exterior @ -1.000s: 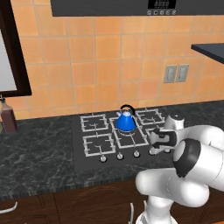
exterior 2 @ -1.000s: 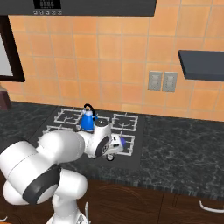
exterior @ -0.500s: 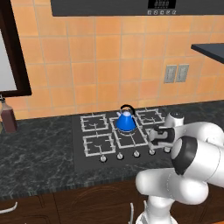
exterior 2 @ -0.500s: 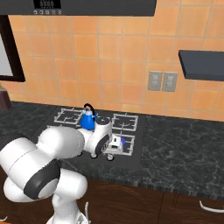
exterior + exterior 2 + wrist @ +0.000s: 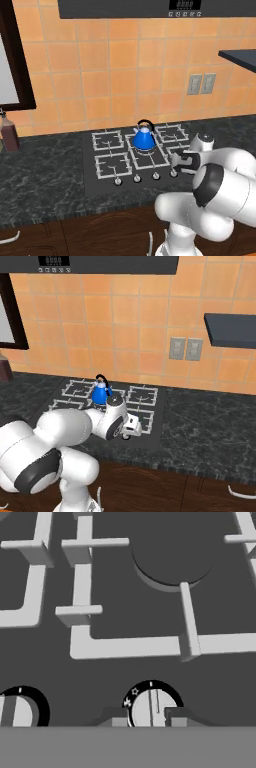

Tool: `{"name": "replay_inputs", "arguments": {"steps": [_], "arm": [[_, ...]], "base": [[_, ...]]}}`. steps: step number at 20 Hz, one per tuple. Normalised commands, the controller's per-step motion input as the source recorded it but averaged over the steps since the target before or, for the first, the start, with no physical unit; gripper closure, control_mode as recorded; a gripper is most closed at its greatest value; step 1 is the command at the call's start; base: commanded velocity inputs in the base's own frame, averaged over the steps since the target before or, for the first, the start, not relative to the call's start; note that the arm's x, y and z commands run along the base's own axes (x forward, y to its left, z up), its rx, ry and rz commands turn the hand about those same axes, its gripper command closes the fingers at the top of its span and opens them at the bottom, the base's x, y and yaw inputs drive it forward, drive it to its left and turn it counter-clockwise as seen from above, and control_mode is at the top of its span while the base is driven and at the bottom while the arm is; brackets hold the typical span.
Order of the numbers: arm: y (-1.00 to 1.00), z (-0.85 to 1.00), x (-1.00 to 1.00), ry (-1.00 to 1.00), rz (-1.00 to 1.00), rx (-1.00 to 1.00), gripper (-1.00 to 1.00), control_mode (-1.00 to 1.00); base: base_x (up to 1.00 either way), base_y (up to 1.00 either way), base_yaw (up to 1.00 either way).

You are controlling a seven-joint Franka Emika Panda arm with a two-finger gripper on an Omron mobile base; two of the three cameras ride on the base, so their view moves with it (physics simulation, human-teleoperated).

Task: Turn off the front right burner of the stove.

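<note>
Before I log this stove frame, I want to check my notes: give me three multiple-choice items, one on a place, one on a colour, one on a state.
1. Where does the kettle stand?
A. on the middle grate
B. on the counter by the bottle
C. on the front left grate

2. What colour is the kettle's body?
A. red
B. blue
C. silver

3. How do the gripper's fingertips stand to the silver knob?
A. far above it
B. on the neighbouring knob
C. one on each side of it

Answers: 1 A, both base views show it on the centre grate of the stove. 2 B, its body is plainly blue. 3 C, the hand view shows the tips flanking the knob.
</note>
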Motion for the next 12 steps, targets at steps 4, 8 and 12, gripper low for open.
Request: {"name": "replay_inputs", "arguments": {"steps": [4, 8, 12], "arm": [[0.00, 0.00, -0.24, 0.06, -0.15, 0.01, 1.00, -1.00], [-0.03, 0.05, -0.21, 0.06, -0.15, 0.07, 1.00, -1.00], [-0.02, 0.00, -0.27, 0.03, -0.15, 0.07, 1.00, -1.00]], "base": [[0.00, 0.00, 0.00], [0.00, 0.00, 0.00], [0.00, 0.00, 0.00]]}}
